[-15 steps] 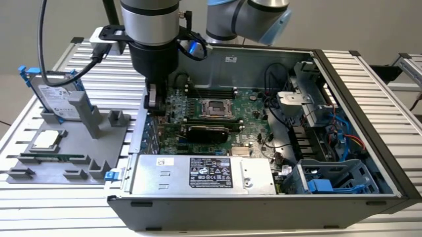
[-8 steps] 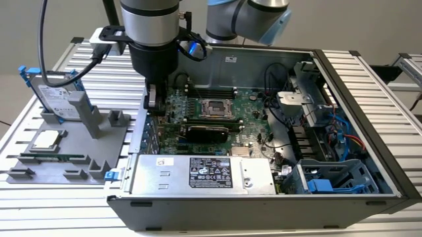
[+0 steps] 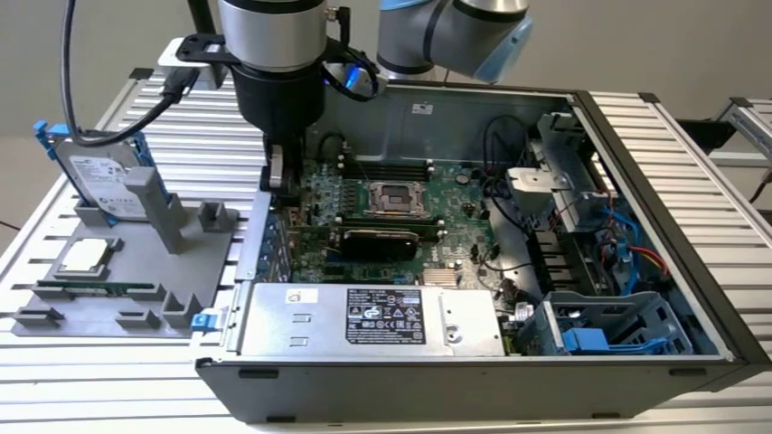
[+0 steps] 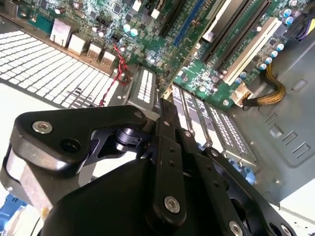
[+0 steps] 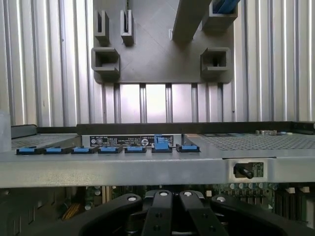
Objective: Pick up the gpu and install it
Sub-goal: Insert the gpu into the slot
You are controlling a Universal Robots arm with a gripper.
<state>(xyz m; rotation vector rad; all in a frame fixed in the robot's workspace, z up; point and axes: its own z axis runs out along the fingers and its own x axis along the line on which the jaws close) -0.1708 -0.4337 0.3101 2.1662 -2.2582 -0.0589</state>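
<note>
Inside the open case [image 3: 675,181], gripper [image 3: 280,176] empty, near motherboard [image 3: 362,208].

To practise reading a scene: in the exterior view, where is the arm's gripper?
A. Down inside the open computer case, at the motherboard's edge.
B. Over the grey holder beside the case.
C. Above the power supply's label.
A: the gripper reaches down into the computer case at the edge of the motherboard, apart from the grey holder.
</note>
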